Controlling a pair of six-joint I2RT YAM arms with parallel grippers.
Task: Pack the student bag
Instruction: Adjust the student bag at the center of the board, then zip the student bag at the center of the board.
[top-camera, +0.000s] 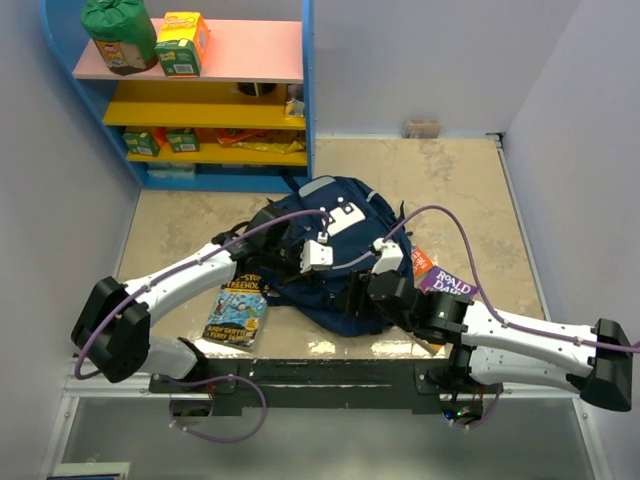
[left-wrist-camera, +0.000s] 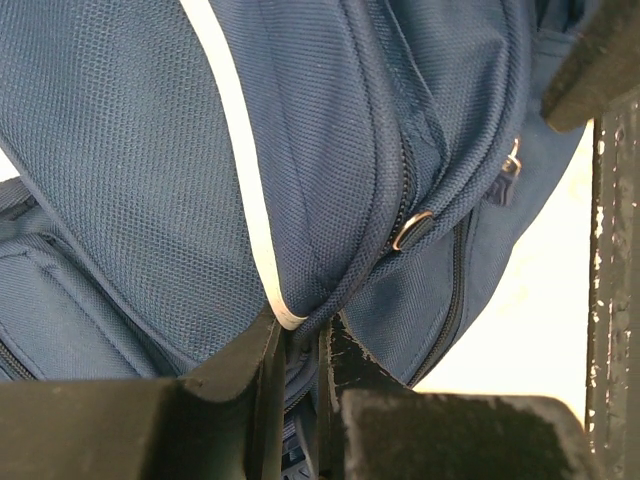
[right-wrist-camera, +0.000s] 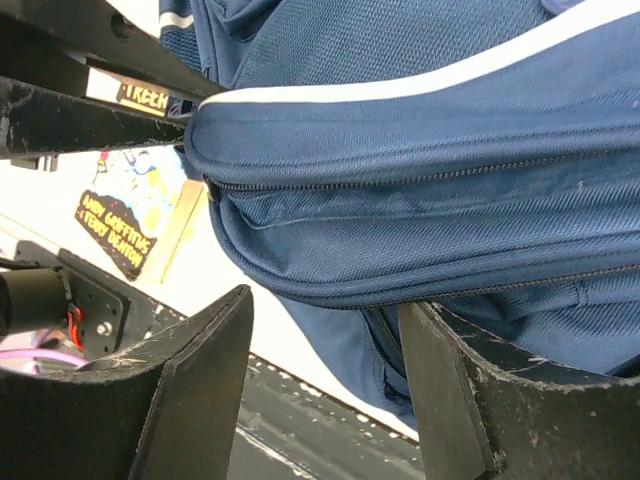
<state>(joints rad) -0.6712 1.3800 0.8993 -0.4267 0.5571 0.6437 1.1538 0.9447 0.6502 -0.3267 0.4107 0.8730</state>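
At the centre of the top view the backpack (top-camera: 330, 250) is laid on the table (top-camera: 480, 200). Its soft, limp cloth is pinched beside the white stripe (left-wrist-camera: 240, 180) by the left gripper (left-wrist-camera: 302, 325); the right gripper (right-wrist-camera: 325, 305) is spread, empty. Seams are judged surer holds.

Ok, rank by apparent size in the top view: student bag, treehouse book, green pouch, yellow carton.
1. student bag
2. green pouch
3. yellow carton and treehouse book look alike; unranked. Pouch and carton sit nearer the camera.
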